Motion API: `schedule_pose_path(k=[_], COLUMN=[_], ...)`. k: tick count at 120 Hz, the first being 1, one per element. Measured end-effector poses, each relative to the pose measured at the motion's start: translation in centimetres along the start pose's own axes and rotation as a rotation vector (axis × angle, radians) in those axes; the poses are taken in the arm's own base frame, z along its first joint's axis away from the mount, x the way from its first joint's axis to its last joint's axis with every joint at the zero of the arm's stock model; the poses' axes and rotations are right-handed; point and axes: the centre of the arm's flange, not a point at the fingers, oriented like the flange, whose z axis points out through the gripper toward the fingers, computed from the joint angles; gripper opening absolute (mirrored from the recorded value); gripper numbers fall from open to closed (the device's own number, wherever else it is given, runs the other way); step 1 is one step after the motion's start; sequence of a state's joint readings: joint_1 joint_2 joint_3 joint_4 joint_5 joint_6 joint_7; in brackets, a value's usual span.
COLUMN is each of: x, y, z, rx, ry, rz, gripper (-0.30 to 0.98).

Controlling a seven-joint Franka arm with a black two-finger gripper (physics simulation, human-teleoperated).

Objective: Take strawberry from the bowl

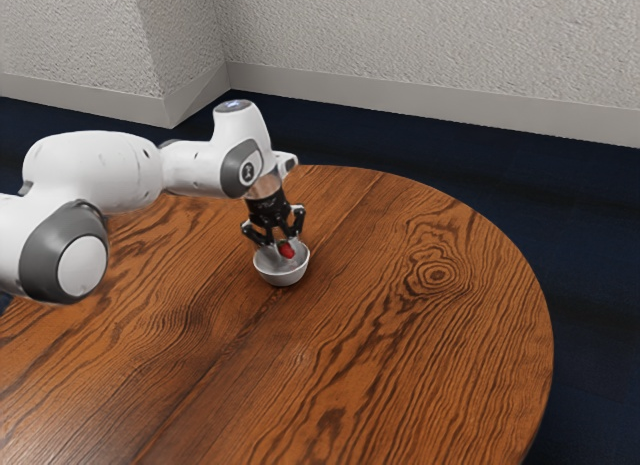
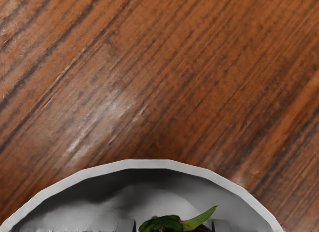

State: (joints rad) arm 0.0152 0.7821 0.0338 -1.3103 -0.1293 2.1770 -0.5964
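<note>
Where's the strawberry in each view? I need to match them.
Exterior view: strawberry just toward the exterior view's left of centre, red against the bowl's inside.
Wrist view: strawberry seen within the rim's curve, green leaves foremost.
Shared landmark: the bowl's pale rim.

White-and-grey arm [image 1: 122, 170], black end effector [image 1: 286, 249]

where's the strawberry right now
In the exterior view, a little left of centre, the strawberry is within the rim of the white bowl, right at the lower end of the gripper.
</note>
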Motion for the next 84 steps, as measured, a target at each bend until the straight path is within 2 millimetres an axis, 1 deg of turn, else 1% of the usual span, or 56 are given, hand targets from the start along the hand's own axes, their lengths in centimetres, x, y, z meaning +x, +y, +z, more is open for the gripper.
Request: schedule_pose_path(k=[6, 12, 16, 20, 24, 28, 32, 35, 42, 46, 51, 58, 75, 84], x=[-0.1, -0.8, -1.8, -3.2, -4.6, -5.8, -6.9, -7.4, -8.2, -8.4, -8.5, -8.3, -7.9, -7.8], y=[0.4, 1.6, 3.1, 5.2, 7.3, 9.1, 10.3, 10.9, 11.4, 11.5, 11.5, 11.2, 10.9, 10.9], z=[-1.9, -3.8, -4.9, -5.7, -5.8, -5.3, -4.3, -3.2, -1.0, -0.1, 0.5, 0.9, 0.9, 0.9], rx=[-0.009, -0.018, -0.025, -0.035, -0.041, -0.044, -0.04, -0.034, -0.018, -0.01, -0.005, -0.002, -0.013, -0.02], ry=[0.016, 0.033, 0.045, 0.057, 0.062, 0.062, 0.055, 0.047, 0.028, 0.021, 0.016, 0.013, 0.007, 0.004], rz=[0.003, 0.021, 0.045, 0.077, 0.108, 0.135, 0.155, 0.163, 0.169, 0.169, 0.166, 0.157, 0.148, 0.148], gripper=[-0.04, -0.05, -0.06, -0.06, -0.06, -0.07, -0.07, -0.07, -0.08, -0.08, -0.08, -0.07, 0.2, 0.31])
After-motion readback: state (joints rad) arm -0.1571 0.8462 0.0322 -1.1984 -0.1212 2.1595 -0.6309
